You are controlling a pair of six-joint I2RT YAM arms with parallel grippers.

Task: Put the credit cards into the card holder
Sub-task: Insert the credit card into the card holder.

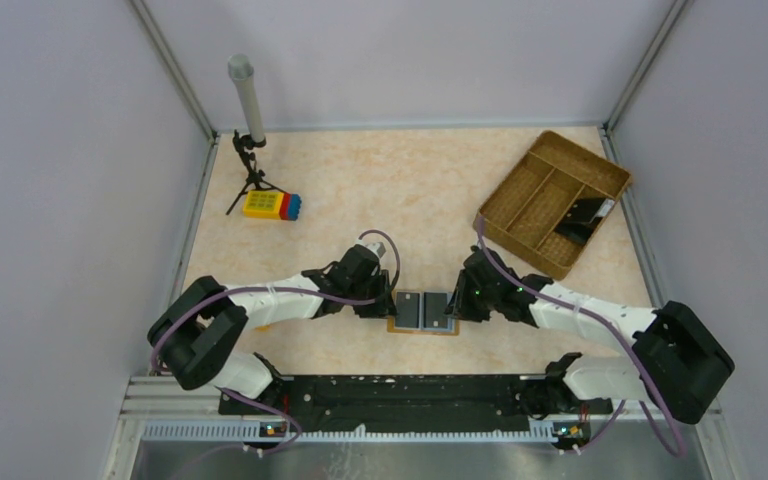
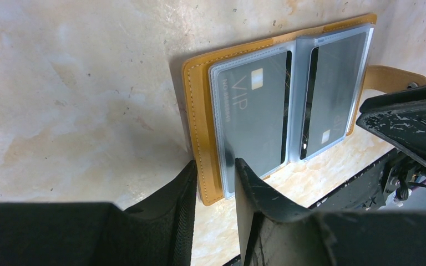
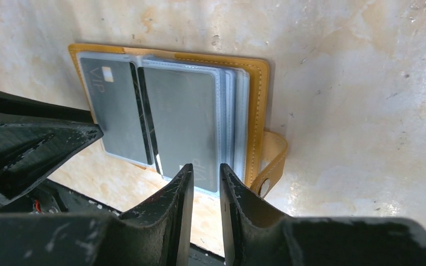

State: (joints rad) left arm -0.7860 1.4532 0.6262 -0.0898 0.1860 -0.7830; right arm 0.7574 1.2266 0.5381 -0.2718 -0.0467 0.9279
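The card holder (image 2: 197, 111) lay open with two dark credit cards (image 2: 255, 111) inside; the left gripper (image 2: 215, 164) straddled its edge.

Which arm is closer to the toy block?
Left. The left end effector sits at the wallet's left edge; the right end effector at its right edge, farther from the block.

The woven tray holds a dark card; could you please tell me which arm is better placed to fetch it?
Probably the right: the right gripper is nearer the tray, with the left gripper beyond the card holder from the dark card.
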